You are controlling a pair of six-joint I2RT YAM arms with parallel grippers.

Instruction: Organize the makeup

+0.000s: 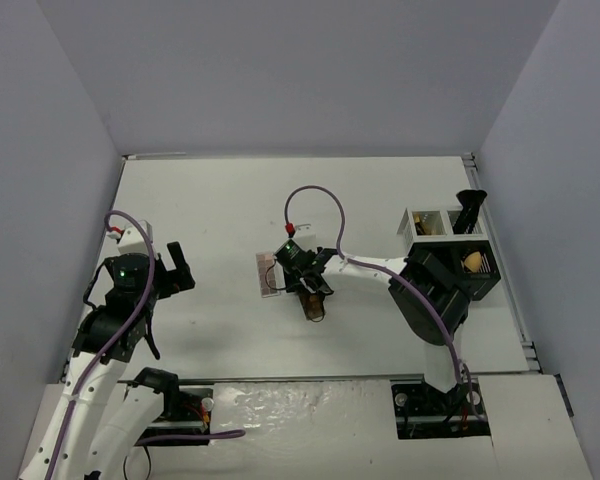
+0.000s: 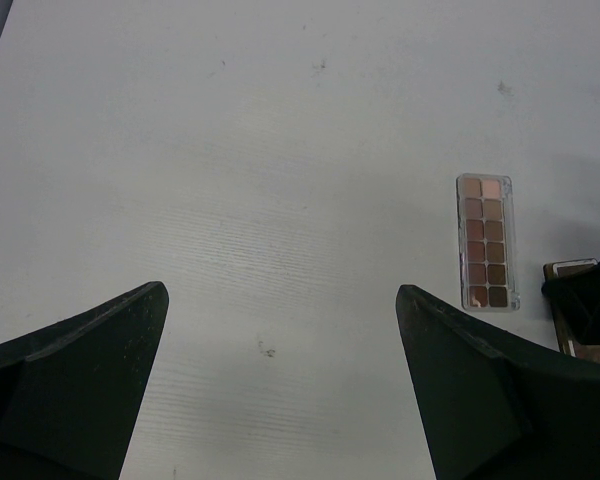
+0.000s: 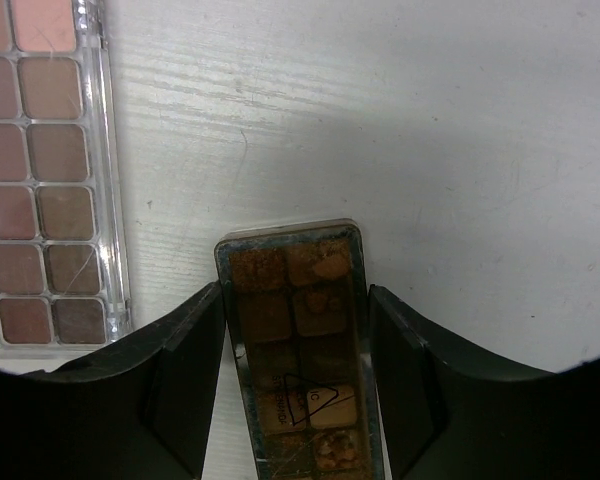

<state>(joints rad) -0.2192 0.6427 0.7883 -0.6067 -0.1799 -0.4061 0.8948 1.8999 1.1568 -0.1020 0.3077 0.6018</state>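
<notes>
right tool (image 3: 295, 295) pinching brown palette (image 3: 292, 345), triangle mark (image 3: 305, 393), print unreadable, pink palette (image 3: 42, 170) beside

Right wrist view: the brown palette (image 3: 295, 330) runs off the bottom edge between the fingers of the right gripper (image 3: 295, 295), so its near end is unseen. The pink palette (image 3: 40, 170) is cut by the left and top edges. From above, the gripper covers most of the brown palette, and the right arm (image 1: 435, 300) hides the near corner of the organizer (image 1: 417, 222). A tan lump (image 1: 472, 262) inside is perhaps a sponge, too small to tell.
</notes>
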